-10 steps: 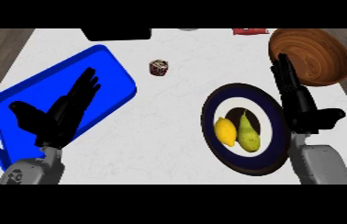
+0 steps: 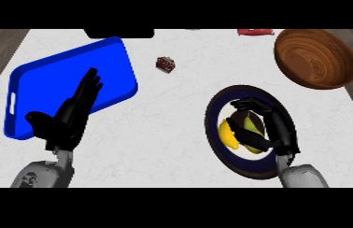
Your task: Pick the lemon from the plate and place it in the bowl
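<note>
And here's the setting: a pale, white-grey marbled stone surface [image 2: 179, 129] fills nearly the whole view, evenly lit with only soft shadows. At the far edge, a flat black rectangular object [image 2: 118, 33] sits partly cut off. In the top left corner a strip of brownish-grey floor [image 2: 10, 42] shows.

You see two grey forearms entering from the lower edge, each rounded and smooth like a metal cylinder, each ending in a black hand. Your left hand [image 2: 67, 117] is matte black all over, with long slim fingers [image 2: 88, 84] and a thick thumb; its forearm carries a faint round dark marking near the lower edge. Your right hand [image 2: 277, 129] is equally black, its segmented fingers [image 2: 247, 103] showing slightly glossy ridges.
</note>
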You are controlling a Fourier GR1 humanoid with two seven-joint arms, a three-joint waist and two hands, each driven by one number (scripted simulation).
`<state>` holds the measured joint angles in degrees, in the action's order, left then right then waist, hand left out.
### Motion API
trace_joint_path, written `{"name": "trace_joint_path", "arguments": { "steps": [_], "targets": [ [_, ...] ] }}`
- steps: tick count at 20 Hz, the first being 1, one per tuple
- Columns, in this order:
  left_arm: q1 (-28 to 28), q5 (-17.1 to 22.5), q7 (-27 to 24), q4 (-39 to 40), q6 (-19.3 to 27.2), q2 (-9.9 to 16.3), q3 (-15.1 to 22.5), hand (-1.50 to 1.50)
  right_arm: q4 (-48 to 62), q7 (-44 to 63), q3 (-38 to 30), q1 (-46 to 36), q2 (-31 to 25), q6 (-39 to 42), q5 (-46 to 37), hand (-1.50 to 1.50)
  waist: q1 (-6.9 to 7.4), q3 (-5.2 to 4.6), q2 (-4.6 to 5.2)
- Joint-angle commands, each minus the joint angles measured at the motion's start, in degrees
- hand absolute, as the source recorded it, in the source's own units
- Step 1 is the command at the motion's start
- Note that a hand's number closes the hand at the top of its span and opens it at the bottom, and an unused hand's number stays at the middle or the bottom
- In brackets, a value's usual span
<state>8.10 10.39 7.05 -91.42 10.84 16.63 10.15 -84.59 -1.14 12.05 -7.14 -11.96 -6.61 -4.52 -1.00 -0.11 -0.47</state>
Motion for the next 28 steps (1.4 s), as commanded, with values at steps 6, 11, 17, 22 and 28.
{"name": "trace_joint_path", "arguments": {
  "steps": [6,11,17,22,28],
  "targets": [
    [-2.42,-4.07,-5.81,3.19,1.44,-3.62,1.9,0.0,-14.27,-15.84,1.04,16.68,8.69,-8.37,2.17,-1.5,0.15,0.09,0.31],
    [-2.18,-2.41,-5.05,2.76,-1.29,-2.06,-1.28,0.0,-23.9,1.31,-0.9,13.04,2.6,-10.41,-4.89,-1.5,0.86,0.06,0.39],
    [-0.6,-6.87,-1.49,0.68,3.71,-7.11,3.16,0.0,-32.62,24.37,-1.54,9.54,-3.29,-5.63,-8.19,-1.5,0.93,0.05,0.34],
    [2.03,-4.68,-2.68,3.91,0.11,-5.05,-0.89,0.0,-29.22,35.86,-2.76,2.95,-5.01,0.74,-3.78,-1.5,1.01,0.06,0.49],
    [0.12,-4.59,-6.07,5.65,-1.79,-5.04,-1.78,0.0,-21.24,42.3,0.49,-1.65,-4.69,5.57,-4.35,-1.5,1.37,0.08,0.55]
  ]
}}
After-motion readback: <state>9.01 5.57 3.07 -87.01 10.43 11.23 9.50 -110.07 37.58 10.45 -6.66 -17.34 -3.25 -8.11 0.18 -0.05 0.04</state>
